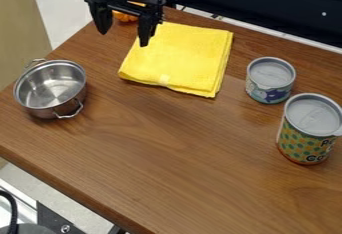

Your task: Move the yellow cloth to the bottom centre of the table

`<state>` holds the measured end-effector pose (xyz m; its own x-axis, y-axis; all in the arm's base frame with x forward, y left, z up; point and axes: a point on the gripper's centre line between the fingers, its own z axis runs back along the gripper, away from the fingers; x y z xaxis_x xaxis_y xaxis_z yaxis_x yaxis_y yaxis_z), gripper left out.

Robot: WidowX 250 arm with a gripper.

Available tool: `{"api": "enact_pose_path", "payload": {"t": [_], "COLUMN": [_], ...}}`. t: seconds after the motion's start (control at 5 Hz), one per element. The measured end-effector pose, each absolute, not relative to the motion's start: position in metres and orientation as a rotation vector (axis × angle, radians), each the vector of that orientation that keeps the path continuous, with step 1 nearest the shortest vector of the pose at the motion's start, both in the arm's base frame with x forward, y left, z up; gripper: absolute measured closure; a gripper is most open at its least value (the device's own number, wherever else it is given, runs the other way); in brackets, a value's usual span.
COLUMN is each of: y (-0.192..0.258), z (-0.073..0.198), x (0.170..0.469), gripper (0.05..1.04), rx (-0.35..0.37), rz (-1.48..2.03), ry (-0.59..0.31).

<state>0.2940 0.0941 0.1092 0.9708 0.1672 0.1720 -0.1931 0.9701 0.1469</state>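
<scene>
A brown wooden counter [174, 163] runs diagonally across the camera view. The folded yellow cloth [184, 55] lies flat near its far edge, about midway across the view. Over the far left corner hangs the black gripper [123, 37], its two fingers spread apart with no cloth between them. The cloth is just to the right of the gripper in the view, and the right-hand fingertip overlaps its left side; whether they touch, I cannot tell. A shiny metal pot [53, 85] with two handles stands by the left edge. Toward the right are an upright tall can [304, 140] and, just behind it, a short can [269, 90], both grey-lidded. A small orange object [123, 16] shows partly behind the gripper.
</scene>
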Motion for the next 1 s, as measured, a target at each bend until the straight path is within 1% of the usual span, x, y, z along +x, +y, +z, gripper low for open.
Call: {"api": "enact_pose_path", "payload": {"t": [0.2, 0.4, 0.6, 0.8, 1.0], "y": [0.094, 0.088, 0.079, 0.072, 0.068], "z": [0.101, 0.085, 0.07, 0.06, 0.051], "x": [0.292, 0.303, 0.315, 0.328, 0.345], "gripper": [0.087, 0.087, 0.087, 0.087, 0.131], "rx": [0.159, 0.169, 0.156, 0.138, 0.139], "rz": [0.187, 0.211, 0.274, 0.302, 0.343], "ry": [-0.134, -0.139, -0.154, -0.21, -0.248]}}
